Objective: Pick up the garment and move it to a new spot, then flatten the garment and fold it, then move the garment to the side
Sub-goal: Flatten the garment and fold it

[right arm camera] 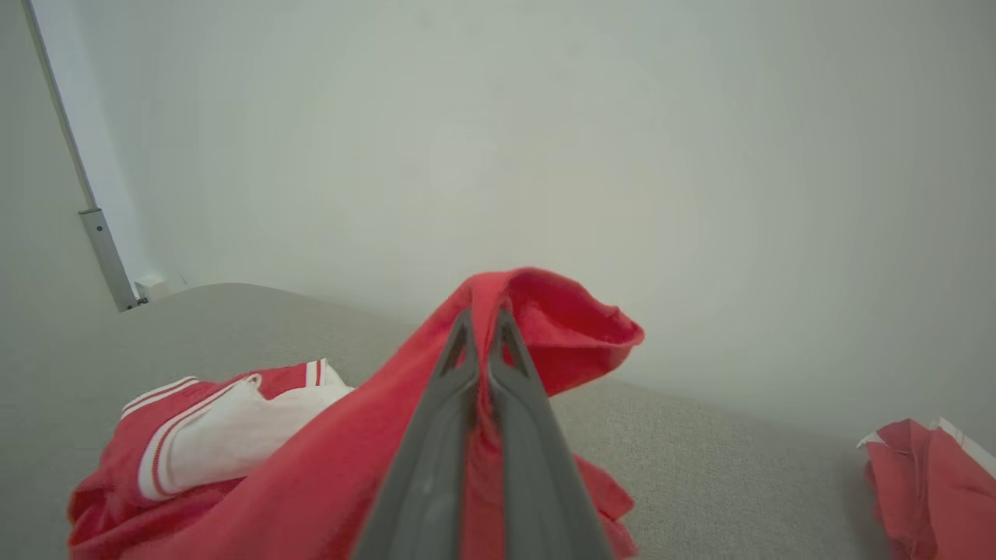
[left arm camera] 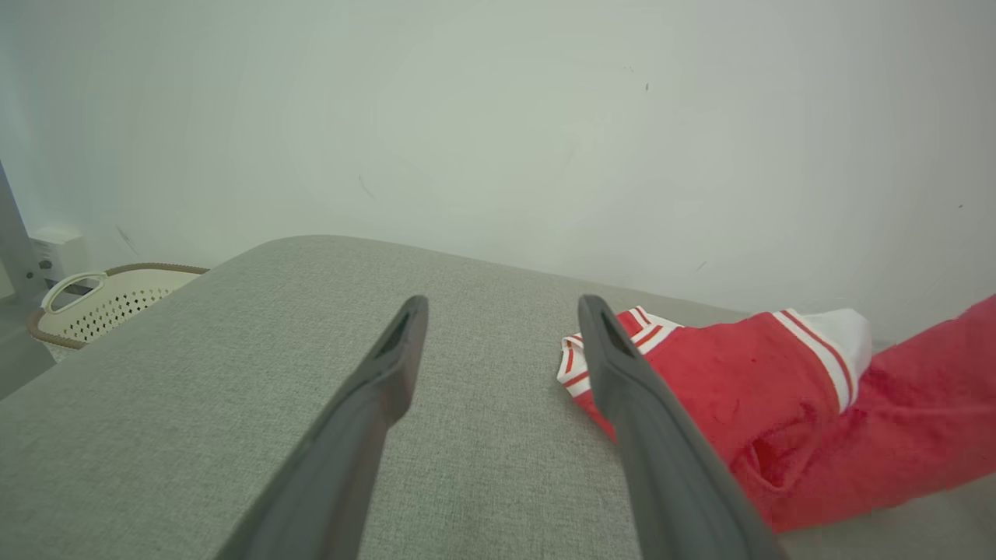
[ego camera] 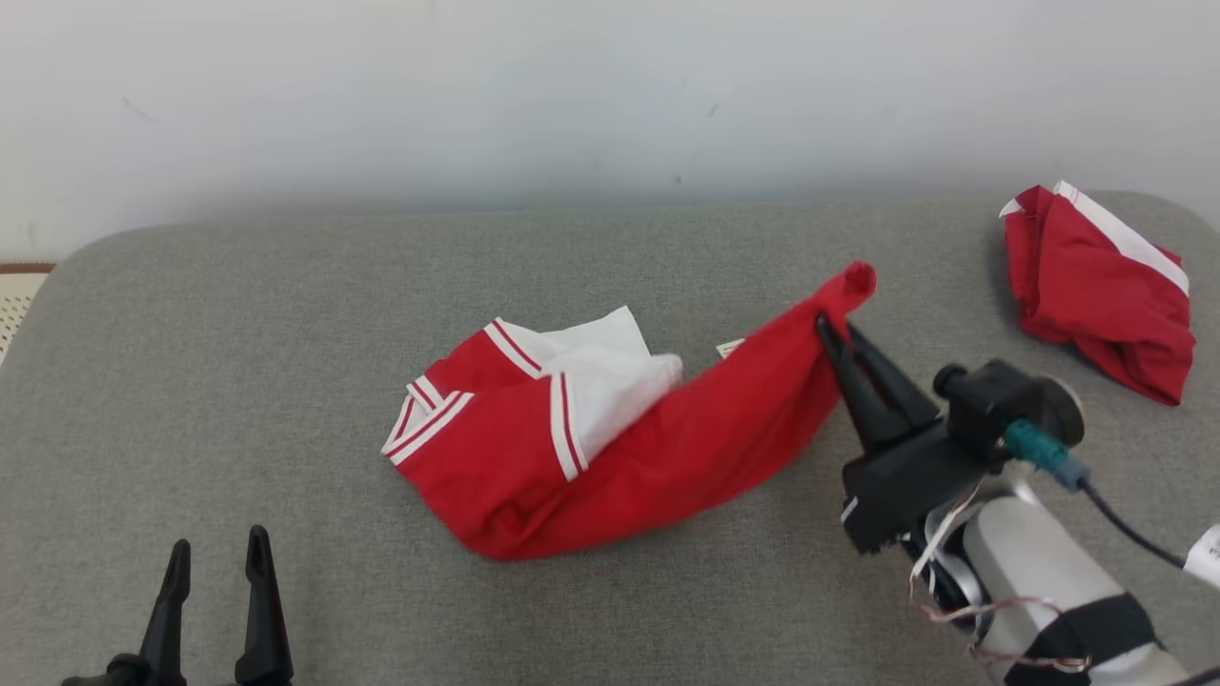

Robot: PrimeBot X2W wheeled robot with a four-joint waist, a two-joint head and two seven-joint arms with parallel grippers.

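Note:
A crumpled red garment (ego camera: 610,448) with white panels and red-and-white striped trim lies in the middle of the grey cushioned surface (ego camera: 286,314). My right gripper (ego camera: 835,333) is shut on the garment's right end, which is lifted off the surface and stretched up to the right. In the right wrist view the two fingers pinch a fold of the red garment (right arm camera: 560,327) between them at my right gripper (right arm camera: 483,317). My left gripper (ego camera: 217,548) stands open at the lower left, apart from the garment. In the left wrist view my left gripper (left arm camera: 502,307) is open, with the garment (left arm camera: 778,404) to its right.
A second red-and-white garment (ego camera: 1101,286) lies bunched at the far right edge of the surface, also seen as a red heap (right arm camera: 930,482) in the right wrist view. A cream perforated basket (left arm camera: 101,299) stands beyond the left end. A pale wall runs along the back.

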